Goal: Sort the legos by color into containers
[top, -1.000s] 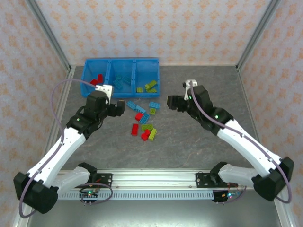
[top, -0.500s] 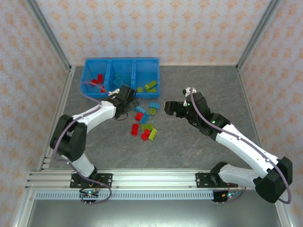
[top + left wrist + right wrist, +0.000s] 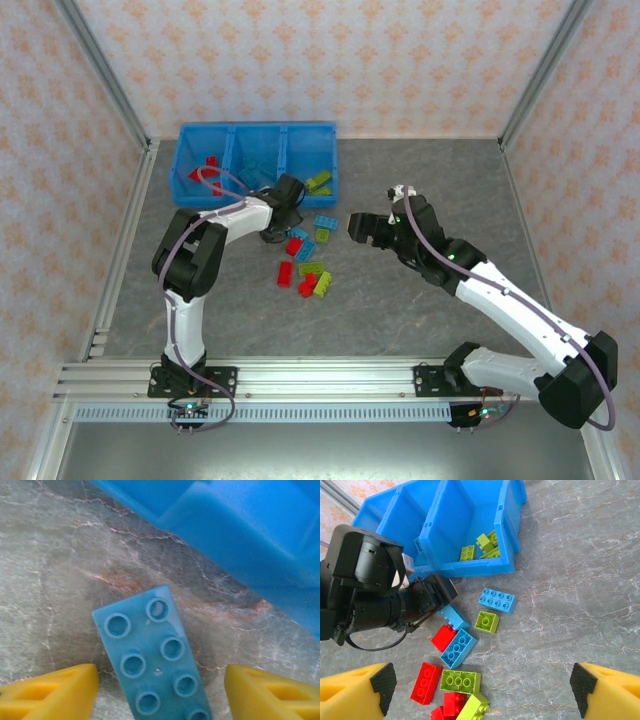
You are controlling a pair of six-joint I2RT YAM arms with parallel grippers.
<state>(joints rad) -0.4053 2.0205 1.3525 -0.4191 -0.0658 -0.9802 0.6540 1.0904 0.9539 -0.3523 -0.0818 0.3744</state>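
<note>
Jaws of the left gripper (image 3: 160,690) stand spread astride a light blue brick (image 3: 150,655) just in front of the containers (image 3: 240,535), lined up to pinch it. The right gripper (image 3: 480,690) hovers wide open near the containers' green end, likely giving room.

The light blue lego (image 3: 155,660) just beside the containers (image 3: 240,530) is smooth plastic with a soft sheen on its studs. The containers are glossy bright blue plastic. The table (image 3: 50,555) looks like matt grey stone with pale veins. On my left gripper (image 3: 161,690) the fingers (image 3: 55,695) are matt yellow plastic. On my right gripper (image 3: 482,682) the pads (image 3: 382,682) look like rough black foam.
</note>
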